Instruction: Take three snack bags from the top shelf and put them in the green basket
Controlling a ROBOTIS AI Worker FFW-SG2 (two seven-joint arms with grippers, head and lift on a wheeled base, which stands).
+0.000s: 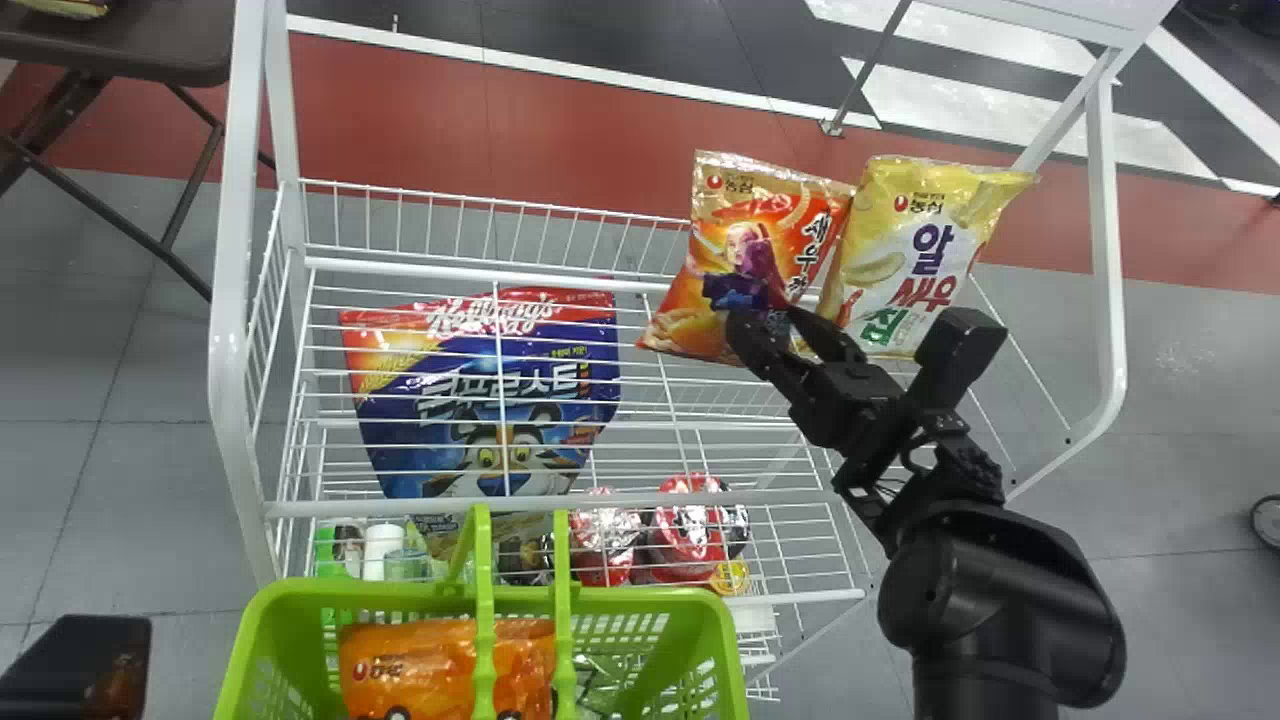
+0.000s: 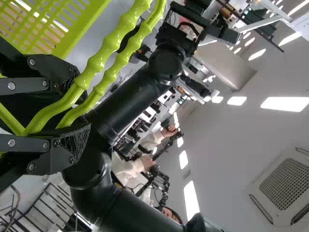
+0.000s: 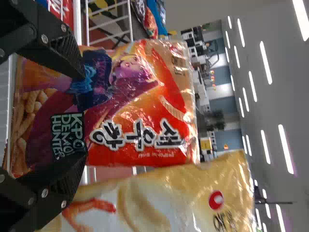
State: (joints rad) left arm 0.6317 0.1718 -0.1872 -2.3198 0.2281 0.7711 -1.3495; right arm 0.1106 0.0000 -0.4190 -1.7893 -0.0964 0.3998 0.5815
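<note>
In the head view, my right gripper [image 1: 775,325] is at the lower front of an orange-red snack bag [image 1: 725,225] standing on the white wire top shelf [image 1: 420,268]. A yellow snack bag [image 1: 905,240] leans beside it. The right wrist view shows my right gripper [image 3: 81,118] open, its fingers spread across the face of the orange-red bag [image 3: 140,96], next to the yellow bag [image 3: 169,198]. The green basket [image 1: 285,605] holds an orange bag [image 1: 445,665]. In the left wrist view, my left gripper [image 2: 78,104] is shut on the basket's handles [image 2: 104,60].
A blue and red pouch [image 1: 490,400] shows through the shelf wires. Lower down are red-lidded cups [image 1: 690,520] and small bottles [image 1: 380,550]. White shelf posts [image 1: 230,330] stand at both sides. A brown table [image 1: 130,45] is at the far left.
</note>
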